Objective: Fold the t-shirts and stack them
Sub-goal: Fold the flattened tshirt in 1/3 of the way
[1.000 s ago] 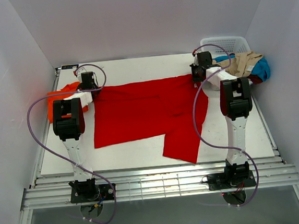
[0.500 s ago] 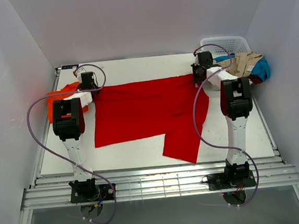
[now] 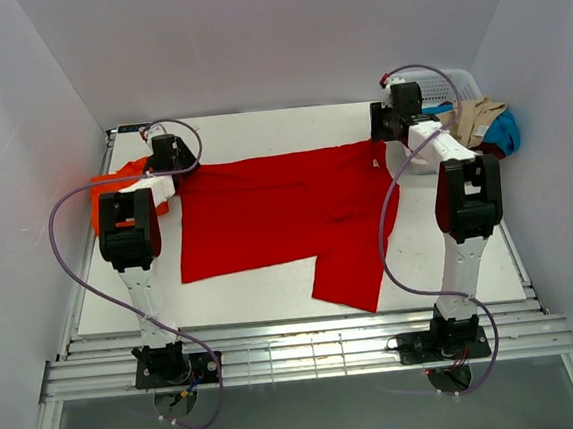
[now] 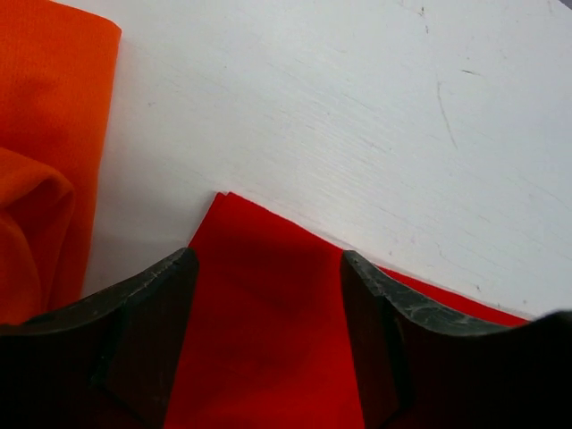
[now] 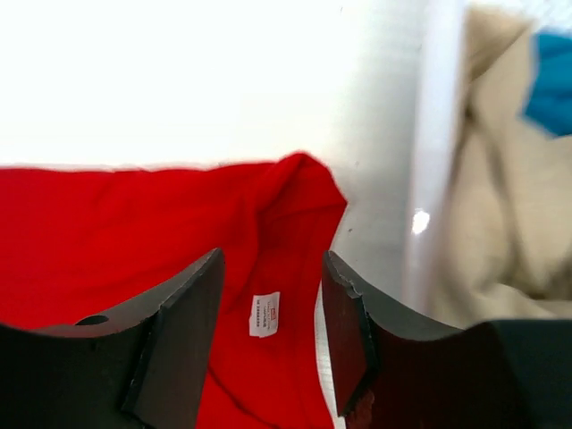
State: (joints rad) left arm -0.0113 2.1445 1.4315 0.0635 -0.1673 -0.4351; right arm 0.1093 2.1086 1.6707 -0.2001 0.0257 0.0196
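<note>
The red t-shirt (image 3: 287,214) is spread out flat across the middle of the table (image 3: 263,292). Its far edge runs pretty much from one arm to the other, and one part sticks out toward the near edge on the right side.

The left pincer (image 3: 167,153) sits over the shirt's far left corner. From the wrist view that pincer (image 4: 268,261) has its jaws apart, one on each side of the corner. The cloth just lies on the table under them, so it's let go and isn't gripping anything.

It's the same over on the right. The right pincer (image 3: 384,130) is over the far right corner, and up close the pincer (image 5: 272,266) is partly open, with the red fabric loose and a bit rumpled below it.

Right between those jaws there's a small white tag (image 5: 263,314) sewn into the shirt. It has some print on it, way too tiny for me to read.

The orange t-shirt (image 3: 114,194) is bunched up at the left edge of the table, just beside the red corner with a strip of bare table between them.

At the far right corner there's a white basket (image 3: 456,83), with a beige cloth (image 3: 479,117) and a blue cloth (image 3: 506,133) piled in it.
</note>
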